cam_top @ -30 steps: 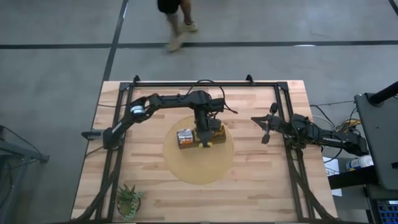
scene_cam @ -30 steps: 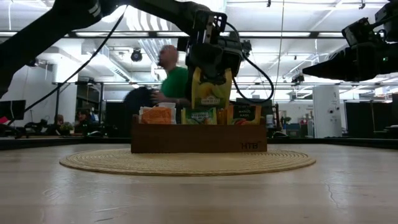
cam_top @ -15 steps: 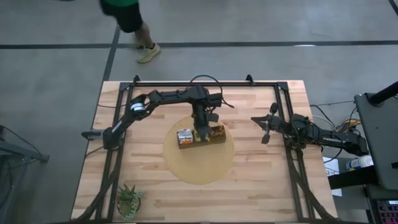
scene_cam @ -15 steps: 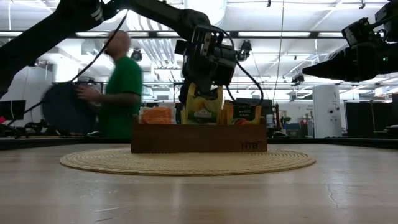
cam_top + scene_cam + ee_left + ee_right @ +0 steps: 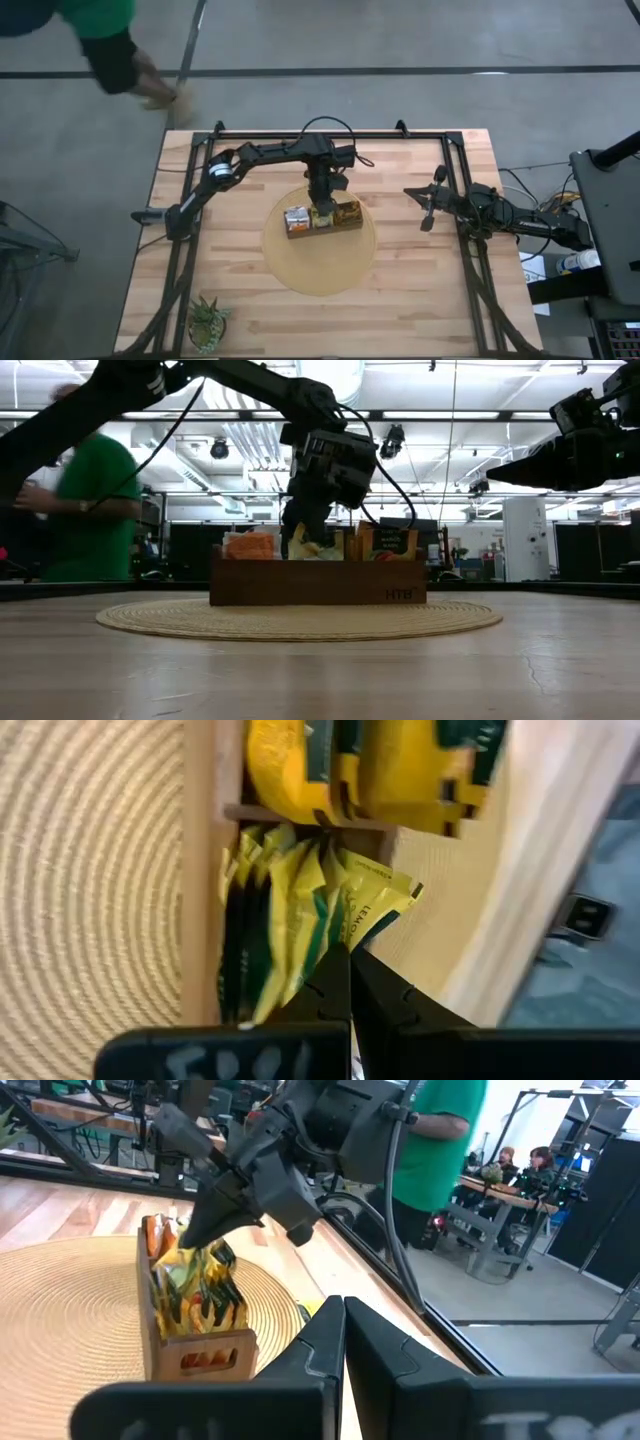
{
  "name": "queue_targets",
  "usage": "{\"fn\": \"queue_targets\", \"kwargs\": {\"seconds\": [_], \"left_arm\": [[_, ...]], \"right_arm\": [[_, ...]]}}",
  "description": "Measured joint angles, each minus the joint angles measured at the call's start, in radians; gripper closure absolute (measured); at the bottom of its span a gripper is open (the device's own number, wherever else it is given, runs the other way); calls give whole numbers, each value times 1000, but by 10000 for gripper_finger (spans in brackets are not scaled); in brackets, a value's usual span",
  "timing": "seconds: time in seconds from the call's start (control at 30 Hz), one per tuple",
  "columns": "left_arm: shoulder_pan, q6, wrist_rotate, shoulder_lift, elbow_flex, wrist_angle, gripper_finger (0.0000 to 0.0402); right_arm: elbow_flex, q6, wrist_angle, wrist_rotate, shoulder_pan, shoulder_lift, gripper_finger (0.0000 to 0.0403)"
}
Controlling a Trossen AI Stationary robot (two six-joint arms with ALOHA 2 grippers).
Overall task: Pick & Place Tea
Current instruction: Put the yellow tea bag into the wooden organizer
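Currently left gripper is sitting pinched shut among the yellow sachets in the box on the mat, right gripper idling shut off-mat; sachets look light, floppy, slippery, so I'm pinching a top edge.

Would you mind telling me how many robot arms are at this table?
2. The left arm reaches over the brown box on the round mat; the right arm waits at the table's right edge, away from the box.
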Motion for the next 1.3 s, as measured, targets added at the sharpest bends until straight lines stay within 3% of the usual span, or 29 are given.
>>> {"fn": "queue_targets", "kwargs": {"seconds": [0.4,0.73,1.07,1.3], "left_arm": [[-17,-58,-33,0,0,1,401],[-51,2,-32,0,0,0,398],[-57,0,-52,-4,0,-52,286],[-59,-29,-235,-30,12,-74,244]], "right_arm": [[0,0,0,0,0,0,394],[0,0,0,0,0,0,394],[0,0,0,0,0,0,394],[0,0,0,0,0,0,394]]}}
